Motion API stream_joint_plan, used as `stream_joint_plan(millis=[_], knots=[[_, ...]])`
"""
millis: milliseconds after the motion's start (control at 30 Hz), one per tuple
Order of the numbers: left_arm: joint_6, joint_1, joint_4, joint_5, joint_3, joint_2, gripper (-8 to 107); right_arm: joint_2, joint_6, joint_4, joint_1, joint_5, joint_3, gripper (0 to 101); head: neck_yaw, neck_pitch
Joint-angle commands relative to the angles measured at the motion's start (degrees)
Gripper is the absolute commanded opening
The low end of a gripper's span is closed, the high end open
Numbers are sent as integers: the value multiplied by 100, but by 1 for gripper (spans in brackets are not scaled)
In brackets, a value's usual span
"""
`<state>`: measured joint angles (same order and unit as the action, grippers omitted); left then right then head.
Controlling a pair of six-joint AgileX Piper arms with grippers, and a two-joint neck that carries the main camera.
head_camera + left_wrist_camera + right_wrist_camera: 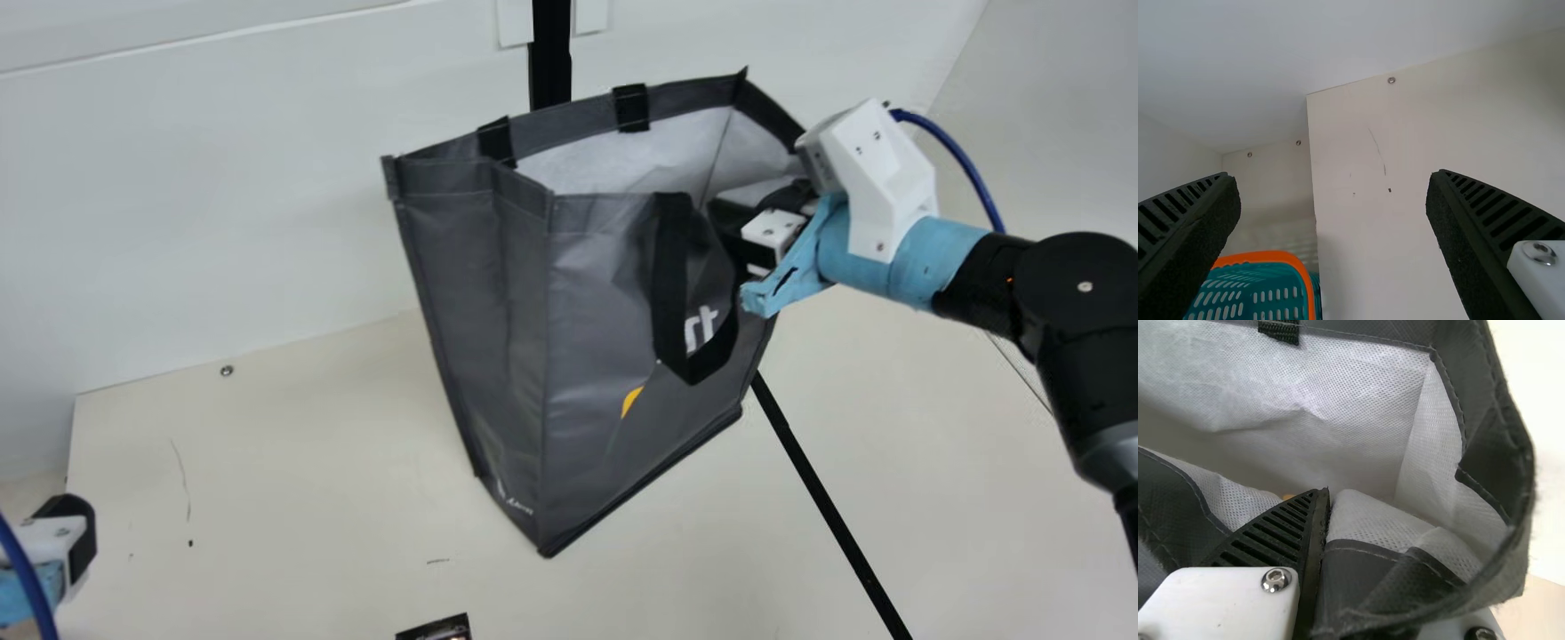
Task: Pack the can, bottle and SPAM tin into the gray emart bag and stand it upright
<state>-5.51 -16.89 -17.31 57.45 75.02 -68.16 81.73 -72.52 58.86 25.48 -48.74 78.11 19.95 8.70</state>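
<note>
The gray emart bag (613, 356) hangs or stands over the table with its mouth open and near corner lowest; whether its base touches the table I cannot tell. My right gripper (745, 227) is shut on its rim at the right side. In the right wrist view the right gripper (1331, 503) has one ribbed finger against the bag's white lining (1338, 420), folded fabric covering the other. A small yellowish patch (1288, 497) shows past that finger. My left gripper (69, 540) is at the far left, apart from the bag; in the left wrist view the left gripper (1333, 177) is open and empty.
A black item with an orange patch (437, 629) lies at the main view's bottom edge, cut off. A teal basket with an orange rim (1271, 256) stands beyond the table's edge, near my left gripper. White walls (222, 204) rise behind the table.
</note>
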Motion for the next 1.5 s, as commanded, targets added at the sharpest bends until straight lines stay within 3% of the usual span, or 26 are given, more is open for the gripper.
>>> stream_joint_plan(millis=[0, 800, 1133, 1467], knots=[[0, 0, 0, 0, 0, 0, 90, 34, 37, -55, 152, -23, 95, 0, 5, 130], [0, 0, 0, 0, 0, 0, 90, 888, 955, -1367, 1431, -66, 1544, 0, 5, 130], [0, 0, 0, 0, 0, 0, 90, 1316, 1279, -1882, 1869, -223, 2213, 0, 5, 130], [0, 0, 0, 0, 0, 0, 90, 1723, 1531, -2082, 2342, -471, 2805, 0, 5, 130]])
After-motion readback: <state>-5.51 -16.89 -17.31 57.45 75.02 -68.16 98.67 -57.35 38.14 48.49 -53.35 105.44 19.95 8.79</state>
